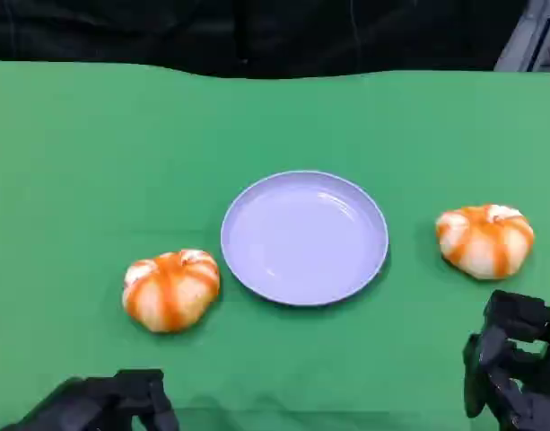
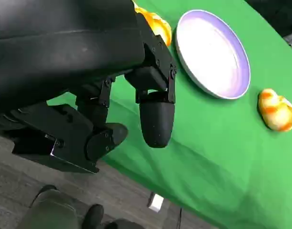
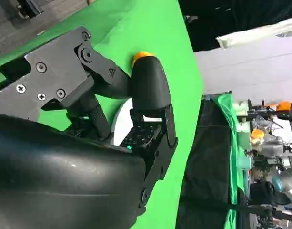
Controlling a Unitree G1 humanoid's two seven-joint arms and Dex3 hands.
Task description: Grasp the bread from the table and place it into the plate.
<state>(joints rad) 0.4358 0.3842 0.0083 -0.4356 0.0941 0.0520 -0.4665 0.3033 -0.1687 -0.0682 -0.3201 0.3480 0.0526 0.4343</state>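
Both the left hand (image 1: 104,404) and right hand (image 1: 517,368) are nearly closed, holding nothing; a careless grasp could nudge either orange-striped round bread (image 1: 170,289) off the smooth lilac round plate (image 1: 304,237).

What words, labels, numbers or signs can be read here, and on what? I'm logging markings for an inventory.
None can be read.
The round lavender plate, both orange-striped bread rolls and the green tablecloth are unmarked.
The cluttered shelf in the right wrist view is too blurred to read.

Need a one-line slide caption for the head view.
Empty lavender plate between two orange-striped bread rolls on green table; both hands low, holding nothing.
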